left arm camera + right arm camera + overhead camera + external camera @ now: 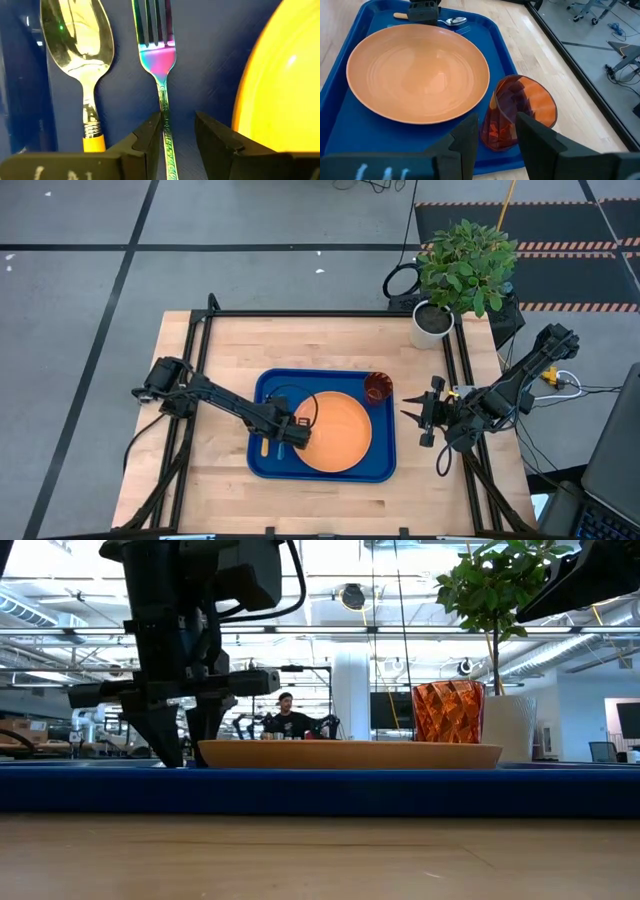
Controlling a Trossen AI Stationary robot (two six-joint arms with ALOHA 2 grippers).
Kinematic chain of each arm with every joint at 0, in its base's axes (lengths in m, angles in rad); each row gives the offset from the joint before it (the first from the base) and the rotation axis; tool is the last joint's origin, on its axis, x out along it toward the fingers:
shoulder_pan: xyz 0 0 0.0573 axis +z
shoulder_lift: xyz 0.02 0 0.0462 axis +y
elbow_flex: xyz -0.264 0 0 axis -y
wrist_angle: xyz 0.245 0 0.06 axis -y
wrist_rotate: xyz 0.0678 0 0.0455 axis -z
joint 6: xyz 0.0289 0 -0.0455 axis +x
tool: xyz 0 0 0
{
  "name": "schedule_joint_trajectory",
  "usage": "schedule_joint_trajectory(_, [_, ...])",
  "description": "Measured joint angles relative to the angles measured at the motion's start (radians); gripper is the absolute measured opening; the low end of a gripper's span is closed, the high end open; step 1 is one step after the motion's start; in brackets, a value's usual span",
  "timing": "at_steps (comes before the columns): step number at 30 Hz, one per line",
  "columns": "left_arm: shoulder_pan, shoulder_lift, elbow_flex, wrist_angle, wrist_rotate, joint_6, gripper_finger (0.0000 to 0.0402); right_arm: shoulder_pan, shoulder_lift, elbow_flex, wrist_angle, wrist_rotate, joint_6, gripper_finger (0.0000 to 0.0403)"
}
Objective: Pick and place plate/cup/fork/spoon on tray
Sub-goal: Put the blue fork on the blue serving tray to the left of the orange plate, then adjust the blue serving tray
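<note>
No readable writing is showing anywhere. Inside the tray (385, 470), the left pincer (177, 132) is standing with fingers apart astride the fork (159, 60), whose handle is running between them and tines pointing away, parallel to the spoon (80, 55) beside it, the plate (335, 430) opposite. Farther off, the right pincer (495, 135) is hanging apart near the cup (520, 112).

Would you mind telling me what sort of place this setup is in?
Most likely an open-plan robotics lab or workshop: exposed ceiling pipes and lights, a person seated at a bench behind the wooden table, and hazard-striped floor mats beside it.
</note>
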Motion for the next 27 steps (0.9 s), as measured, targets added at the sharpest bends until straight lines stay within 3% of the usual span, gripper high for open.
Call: schedule_joint_trajectory(27, [-0.004, -0.17, 0.008, -0.054, -0.056, 0.034, 0.012, 0.0, 0.0, -0.042, 0.019, -0.002, 0.008, 0.0125])
